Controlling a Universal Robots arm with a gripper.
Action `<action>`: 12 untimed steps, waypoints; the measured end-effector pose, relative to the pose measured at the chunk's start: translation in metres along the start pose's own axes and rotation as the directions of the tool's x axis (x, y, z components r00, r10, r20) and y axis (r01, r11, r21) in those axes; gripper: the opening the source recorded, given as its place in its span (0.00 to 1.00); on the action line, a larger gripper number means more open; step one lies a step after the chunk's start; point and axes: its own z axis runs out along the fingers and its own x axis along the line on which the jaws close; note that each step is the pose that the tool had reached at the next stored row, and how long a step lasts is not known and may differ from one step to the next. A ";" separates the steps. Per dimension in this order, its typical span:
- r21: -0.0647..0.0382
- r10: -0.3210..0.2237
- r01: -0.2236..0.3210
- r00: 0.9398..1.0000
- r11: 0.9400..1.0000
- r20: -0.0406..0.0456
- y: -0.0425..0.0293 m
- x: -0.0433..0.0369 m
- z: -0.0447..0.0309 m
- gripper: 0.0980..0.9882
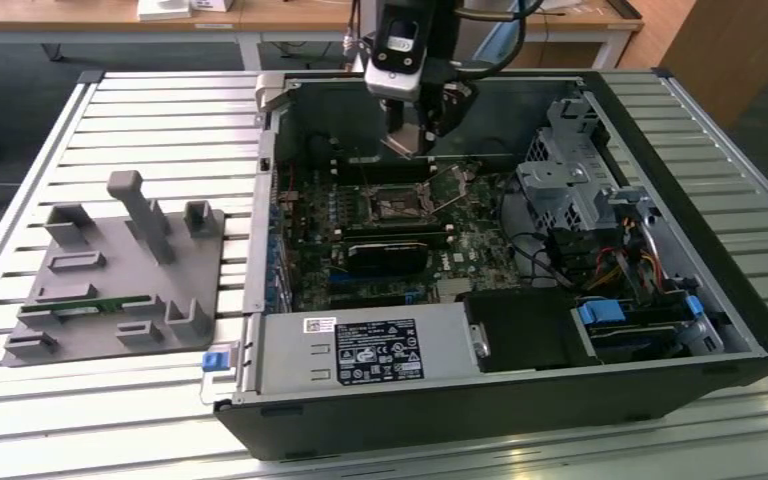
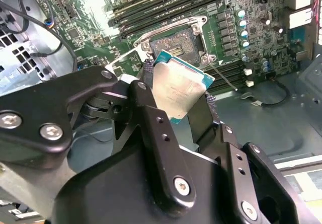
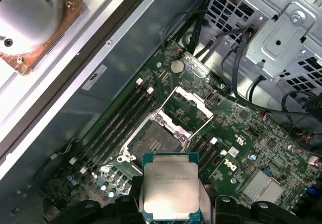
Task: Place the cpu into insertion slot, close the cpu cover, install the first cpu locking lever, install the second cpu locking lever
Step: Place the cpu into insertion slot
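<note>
Here, one gripper [image 1: 410, 148] clamps one cpu [image 3: 170, 189] between two fingers [image 2: 148, 95] above one open insertion slot [image 3: 157, 144], its one cpu cover [image 3: 197, 104] raised.

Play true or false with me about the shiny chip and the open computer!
1. The gripper holds the cpu. True.
2. The cpu sits in the insertion slot. False: the slot is empty, and the cpu hangs above the board.
3. The cpu cover is shut. False: it is swung open beside the slot.
4. A grey holder lies outside the computer case. True.
</note>
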 end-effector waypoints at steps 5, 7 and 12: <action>0.000 0.011 -0.011 1.000 1.000 0.001 -0.0003 0.0000 0.0025 0.48; 0.000 0.016 -0.016 1.000 1.000 0.002 -0.0004 0.0000 0.0038 0.48; 0.002 0.025 -0.025 1.000 1.000 0.006 -0.0007 -0.0001 0.0079 0.48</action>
